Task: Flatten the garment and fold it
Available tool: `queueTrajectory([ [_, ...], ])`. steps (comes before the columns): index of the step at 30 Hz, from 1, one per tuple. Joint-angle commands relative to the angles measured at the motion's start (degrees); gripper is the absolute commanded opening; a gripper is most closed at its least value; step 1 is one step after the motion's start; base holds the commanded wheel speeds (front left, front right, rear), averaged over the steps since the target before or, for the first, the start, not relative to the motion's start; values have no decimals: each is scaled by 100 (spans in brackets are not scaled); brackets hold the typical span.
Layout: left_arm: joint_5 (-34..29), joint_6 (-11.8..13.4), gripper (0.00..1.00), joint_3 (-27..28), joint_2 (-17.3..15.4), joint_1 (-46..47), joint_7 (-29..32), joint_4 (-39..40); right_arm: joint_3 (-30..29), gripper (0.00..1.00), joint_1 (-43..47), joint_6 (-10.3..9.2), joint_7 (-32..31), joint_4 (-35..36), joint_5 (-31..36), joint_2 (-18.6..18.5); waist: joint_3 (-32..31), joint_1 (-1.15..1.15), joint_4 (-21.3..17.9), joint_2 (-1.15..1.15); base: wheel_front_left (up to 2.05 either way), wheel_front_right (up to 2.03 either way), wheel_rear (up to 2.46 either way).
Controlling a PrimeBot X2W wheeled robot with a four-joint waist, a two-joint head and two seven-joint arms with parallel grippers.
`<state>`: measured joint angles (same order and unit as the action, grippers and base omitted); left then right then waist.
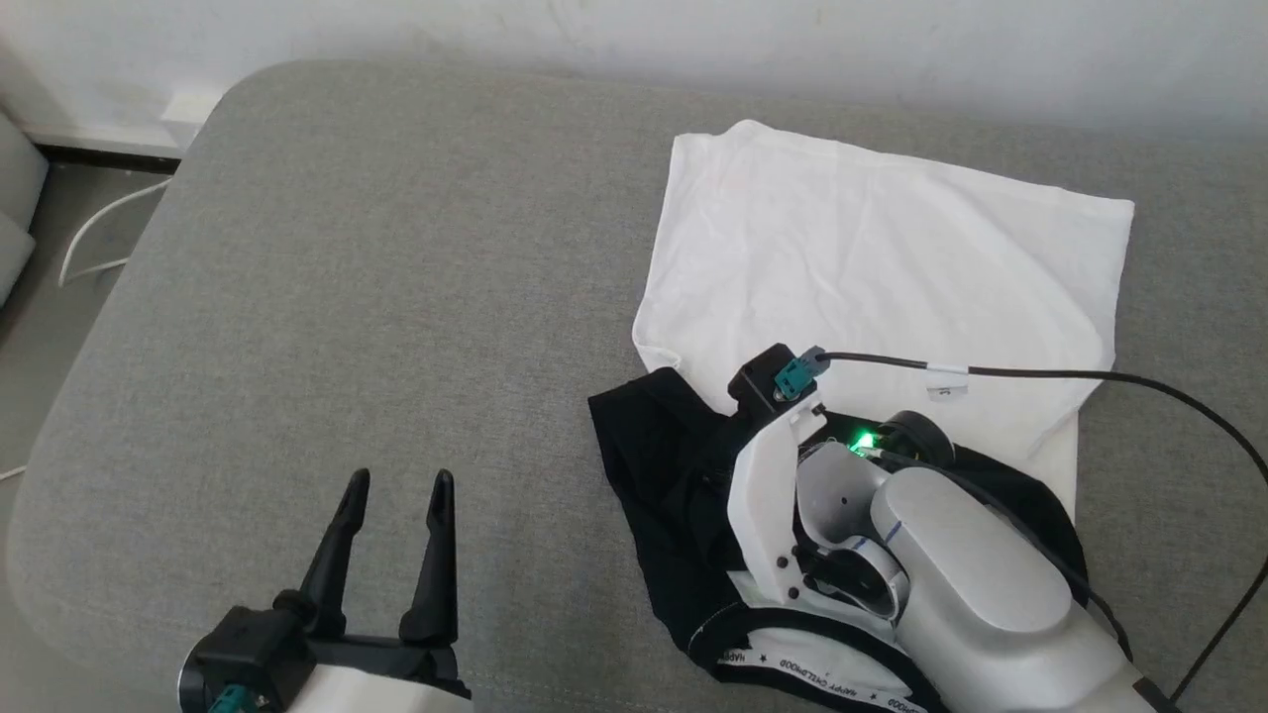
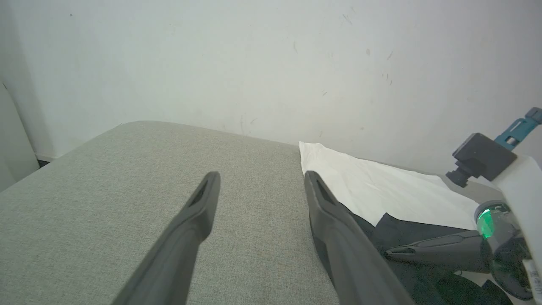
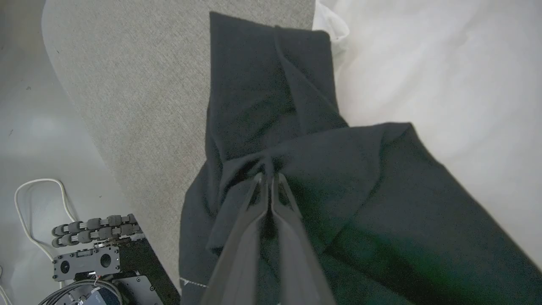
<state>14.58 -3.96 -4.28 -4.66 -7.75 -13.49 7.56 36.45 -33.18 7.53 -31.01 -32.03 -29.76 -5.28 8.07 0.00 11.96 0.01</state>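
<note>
Right claw [image 3: 269, 180] clamped on bunched black sleeve of shirt [image 1: 872, 257]; shirt on right half of cushion [image 1: 347, 297], white body toward wall [image 1: 693, 40]; left claw [image 1: 399, 482] fingers apart, off cloth; bare cushion leftward to rounded edge.

The garment [image 1: 872, 257] lies on the grey cushion [image 1: 396, 297], left hand [image 1: 400, 479] spread-fingered well apart.

Overhead head, low wrists, common garment [image 1: 882, 257]

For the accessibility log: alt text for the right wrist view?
The right end effector is shut on a bunched black fold of the garment, whose white body spreads to the right over a grey cushion.
</note>
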Motion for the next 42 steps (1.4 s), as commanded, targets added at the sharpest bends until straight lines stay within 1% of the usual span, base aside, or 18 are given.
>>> queueTrajectory([
  [1, 32, 16, 100, -24, 3, 114, -34, -25, -5, 0, -71, -4, 43, -66, 35, 18, 10, 0, 36, -1, 0, 0, 0],
  [6, 66, 13, 100, -44, 2, 117, -49, -81, 73, 0, -103, -4, 23, -374, 25, 63, 2, 0, 94, -1, 0, 0, 0],
  [7, 69, 13, 100, -48, 0, 117, -51, -92, 97, 15, -107, -4, -9, -436, 18, 72, -5, 0, 101, -1, 0, 0, 0],
  [8, 73, 15, 100, -52, -2, 120, -52, -104, 123, 39, -116, -4, -36, -481, 3, 80, -14, 0, 106, -1, 0, 0, 0],
  [9, 77, 18, 100, -54, -4, 122, -52, -116, 140, 73, -127, -4, -37, -511, -14, 87, -26, 0, 107, -1, 0, 0, 0],
  [10, 81, 21, 100, -55, -8, 121, -52, -130, 151, 100, -140, -4, -30, -534, -32, 94, -50, 0, 104, -1, 0, 0, 0],
  [13, 91, 40, 100, -47, -29, 91, -42, -156, 154, 100, -194, -4, 33, -515, -131, 114, -138, 0, 67, -1, 0, 0, 0],
  [17, 91, 75, 100, -26, -78, 9, -7, -140, 29, 100, -272, -4, 186, -325, -272, 85, -281, 0, -30, -1, 0, 0, 0],
  [21, 77, 115, 100, -17, -132, -90, 63, -65, -228, 100, -249, -4, 334, 140, -429, -51, -403, 0, -171, -1, 0, 0, 0],
  [24, 55, 149, 100, -23, -164, -154, 112, 25, -603, 100, -96, -4, 550, 629, -398, -210, -476, 0, -286, -1, 0, 0, 0],
  [28, 23, 188, 100, -16, -216, -233, 139, 176, -1374, 100, 334, -4, 941, 1366, 47, -380, -540, 0, -461, -1, 0, 0, 0],
  [31, -3, 210, 100, -12, -253, -265, 138, 268, -2009, 100, 802, -4, 1235, 2027, 570, -378, -557, 0, -593, -1, 0, 0, 0],
  [36, 6, 217, 100, -19, -286, -297, 134, 339, -3134, 100, 1719, -4, 1702, 3111, 1258, -21, -555, 0, -810, -1, 0, 0, 0],
  [39, 1, 217, 100, -26, -304, -301, 112, 371, -3578, 100, 2193, -4, 2038, 3670, 1645, 132, -525, 0, -948, -1, 0, 0, 0],
  [42, -8, 213, 100, -32, -322, -289, 81, 390, -3960, 100, 2601, -4, 2458, 4081, 1961, 214, -469, 0, -1063, -1, 0, 0, 0],
])
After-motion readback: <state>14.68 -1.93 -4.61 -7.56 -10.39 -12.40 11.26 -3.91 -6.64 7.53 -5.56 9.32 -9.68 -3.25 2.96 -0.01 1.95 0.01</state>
